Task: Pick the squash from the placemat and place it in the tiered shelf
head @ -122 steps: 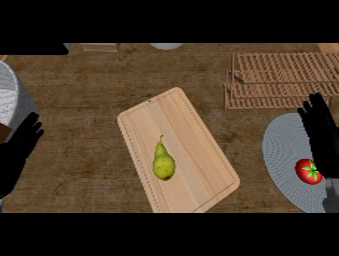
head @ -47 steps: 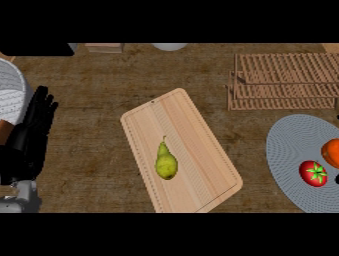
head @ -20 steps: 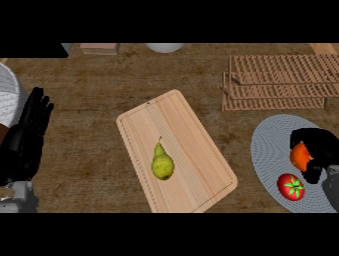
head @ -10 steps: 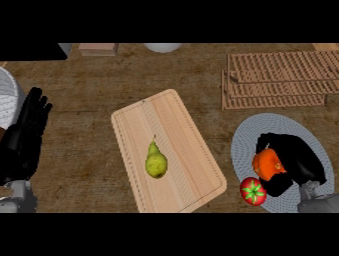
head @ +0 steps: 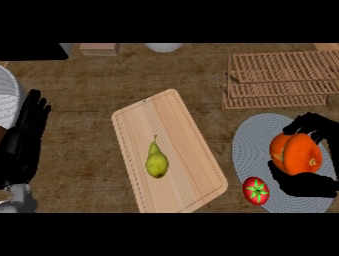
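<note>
right robot hand (head: 309, 185) is curled round the orange squash (head: 295, 153), fingers over its top and thumb beneath, above the grey placemat (head: 255, 142) beside a tomato (head: 256, 190). the grasp looks made; next comes lifting it across to the tiered shelf (head: 290, 80). left robot hand (head: 26, 135) rests open at the left edge.
</note>
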